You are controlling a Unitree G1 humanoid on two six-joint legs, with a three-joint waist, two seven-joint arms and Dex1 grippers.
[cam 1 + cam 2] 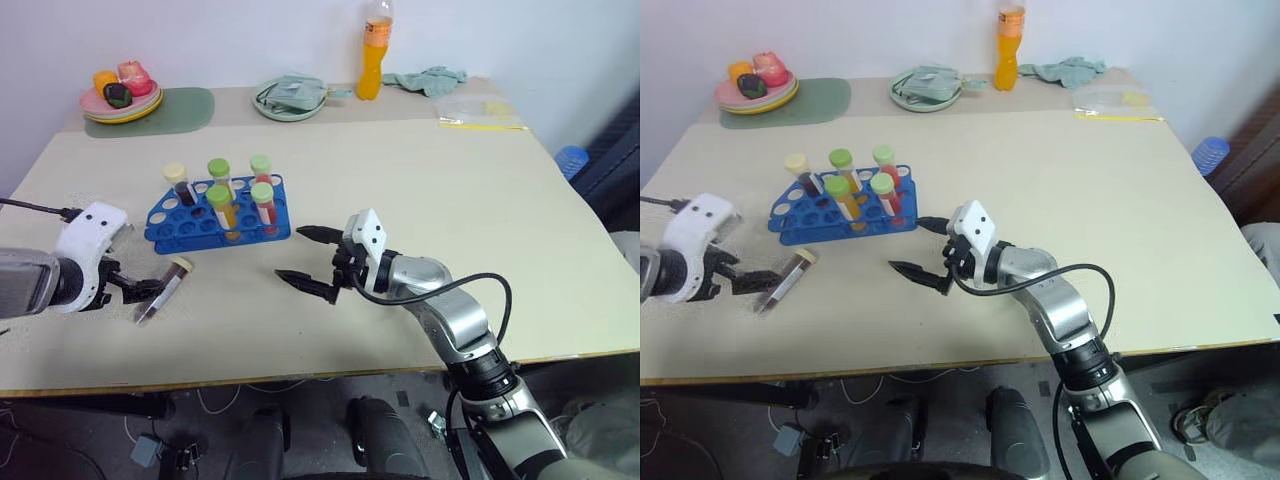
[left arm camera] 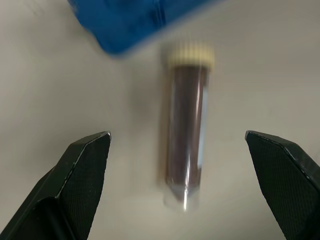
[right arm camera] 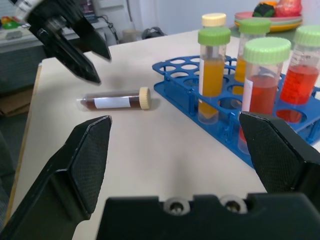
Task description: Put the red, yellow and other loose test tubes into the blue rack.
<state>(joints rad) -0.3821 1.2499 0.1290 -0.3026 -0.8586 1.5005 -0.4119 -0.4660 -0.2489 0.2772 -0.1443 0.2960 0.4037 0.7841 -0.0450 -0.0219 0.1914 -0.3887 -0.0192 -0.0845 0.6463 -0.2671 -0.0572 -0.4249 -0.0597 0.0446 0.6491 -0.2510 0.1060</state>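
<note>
The blue rack (image 1: 218, 215) stands left of the table's middle and holds several upright capped tubes. Most have green caps over yellow or red liquid, like the yellow one (image 3: 211, 75). One cream-capped tube (image 1: 178, 182) holds dark liquid. A loose test tube (image 1: 165, 288) with a cream cap and dark brown liquid lies flat in front of the rack's left end. My left gripper (image 1: 140, 290) is open at the tube's bottom end, its fingers standing wide on either side of the tube (image 2: 186, 135) without touching it. My right gripper (image 1: 290, 254) is open and empty, just right of the rack, pointing toward it.
At the table's far edge are a plate of toy fruit (image 1: 122, 100) on a green mat (image 1: 185, 108), a plate with a cloth (image 1: 290, 98), an orange bottle (image 1: 374, 55), a crumpled cloth (image 1: 430, 78) and a plastic bag (image 1: 478, 112).
</note>
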